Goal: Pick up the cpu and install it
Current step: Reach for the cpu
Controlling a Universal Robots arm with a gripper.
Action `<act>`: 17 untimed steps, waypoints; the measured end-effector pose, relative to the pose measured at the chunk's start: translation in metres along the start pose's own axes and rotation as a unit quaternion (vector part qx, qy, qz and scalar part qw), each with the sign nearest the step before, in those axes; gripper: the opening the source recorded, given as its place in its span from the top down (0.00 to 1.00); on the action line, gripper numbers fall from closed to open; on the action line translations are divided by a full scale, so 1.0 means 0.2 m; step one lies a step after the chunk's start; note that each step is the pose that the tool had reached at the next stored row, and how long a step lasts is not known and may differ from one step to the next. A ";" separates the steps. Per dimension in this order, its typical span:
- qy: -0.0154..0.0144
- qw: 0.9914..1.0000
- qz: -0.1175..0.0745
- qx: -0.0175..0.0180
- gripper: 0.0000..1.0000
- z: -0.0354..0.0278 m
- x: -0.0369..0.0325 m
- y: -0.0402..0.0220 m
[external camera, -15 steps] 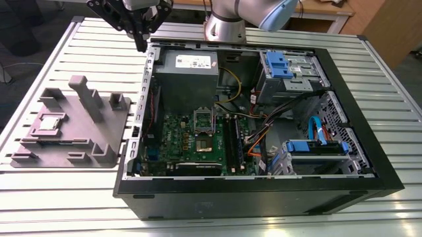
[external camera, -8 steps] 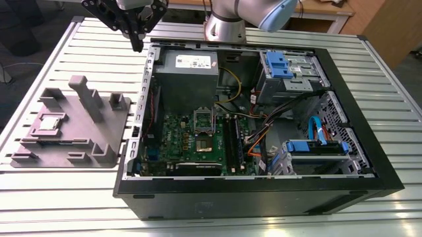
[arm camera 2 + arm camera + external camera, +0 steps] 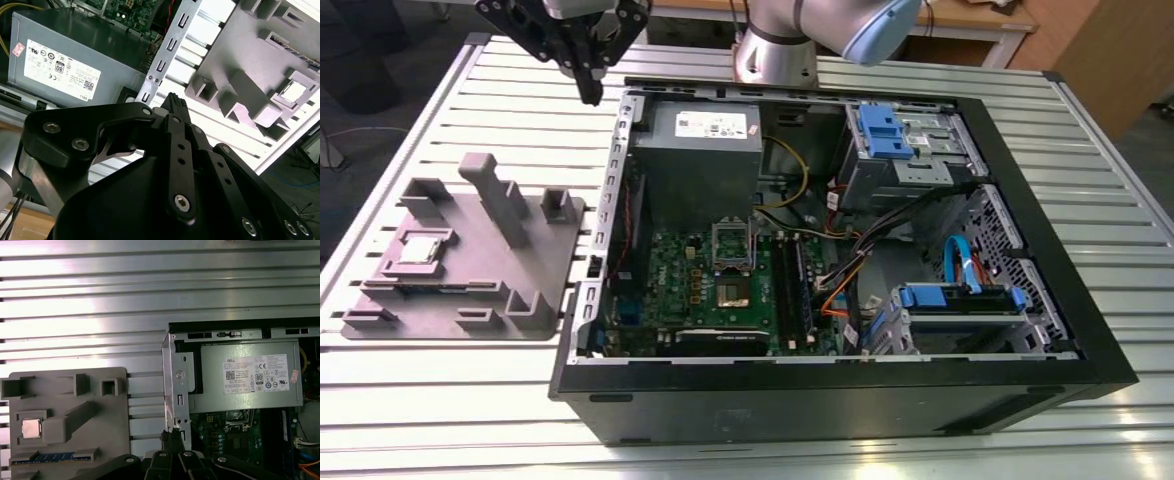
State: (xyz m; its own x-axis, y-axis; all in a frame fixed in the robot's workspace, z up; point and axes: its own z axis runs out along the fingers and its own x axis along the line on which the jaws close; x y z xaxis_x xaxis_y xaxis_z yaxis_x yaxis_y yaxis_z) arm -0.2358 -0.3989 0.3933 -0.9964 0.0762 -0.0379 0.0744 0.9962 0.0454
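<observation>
The cpu is a small silver square chip lying flat in a recess of the grey fixture, at the exterior view's left beside the open computer case. Both wrist views show the cpu in that recess. My gripper hangs above the table near the case's back corner, well away from the cpu, shut with nothing between its fingers. In both wrist views the fingertips are pressed together. The metal-framed socket sits in the middle of the green motherboard.
The black case lies on its side on the slatted metal table. Inside it are a grey power supply with a white label, blue drive cages and bundled cables. The fixture has upright posts.
</observation>
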 end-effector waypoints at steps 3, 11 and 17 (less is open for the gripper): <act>0.000 1.000 0.000 0.000 0.89 -0.001 0.015 -0.001; -0.001 1.000 0.000 0.000 0.89 -0.002 0.052 -0.004; -0.002 1.000 0.000 0.000 0.89 -0.003 0.078 -0.006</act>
State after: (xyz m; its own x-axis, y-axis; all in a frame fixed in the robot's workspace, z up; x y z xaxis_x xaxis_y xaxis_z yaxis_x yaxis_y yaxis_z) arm -0.2515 -0.3989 0.3933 -0.9962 0.0762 -0.0411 0.0743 0.9962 0.0458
